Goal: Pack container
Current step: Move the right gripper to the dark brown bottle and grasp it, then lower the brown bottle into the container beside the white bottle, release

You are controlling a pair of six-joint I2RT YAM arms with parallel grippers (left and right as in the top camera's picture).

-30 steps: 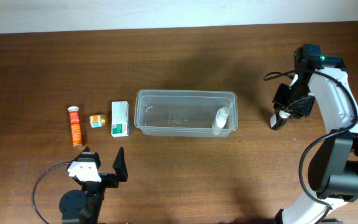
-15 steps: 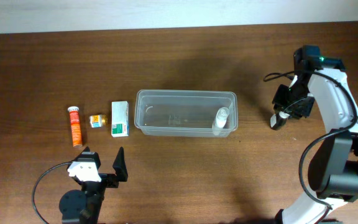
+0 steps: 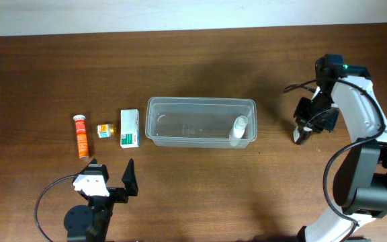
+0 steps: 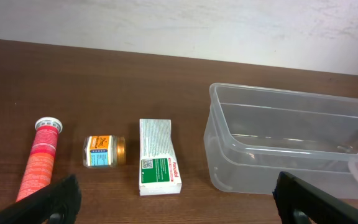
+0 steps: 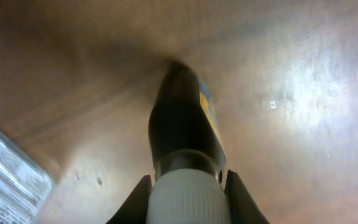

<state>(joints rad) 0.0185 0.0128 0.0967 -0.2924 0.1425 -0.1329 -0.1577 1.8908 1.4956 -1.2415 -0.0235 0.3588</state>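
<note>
The clear plastic container (image 3: 200, 121) stands mid-table, with a small white bottle (image 3: 239, 129) inside at its right end; it also shows in the left wrist view (image 4: 291, 143). My right gripper (image 3: 304, 129) is to the right of the container, shut on the white cap of a dark bottle (image 5: 185, 127) with a blue-yellow label; the bottle's base is at the table. My left gripper (image 3: 109, 180) is open and empty near the front edge, left of the container; its fingertips frame the wrist view (image 4: 179, 202).
Left of the container lie a white-and-green carton (image 3: 130, 128), a small amber jar (image 3: 105, 130) and an orange tube (image 3: 80, 136); they show in the left wrist view as carton (image 4: 158, 155), jar (image 4: 104, 151) and tube (image 4: 40, 158).
My right gripper with the dark bottle has shifted slightly, its wrist turning a little. The left arm has not moved.
</note>
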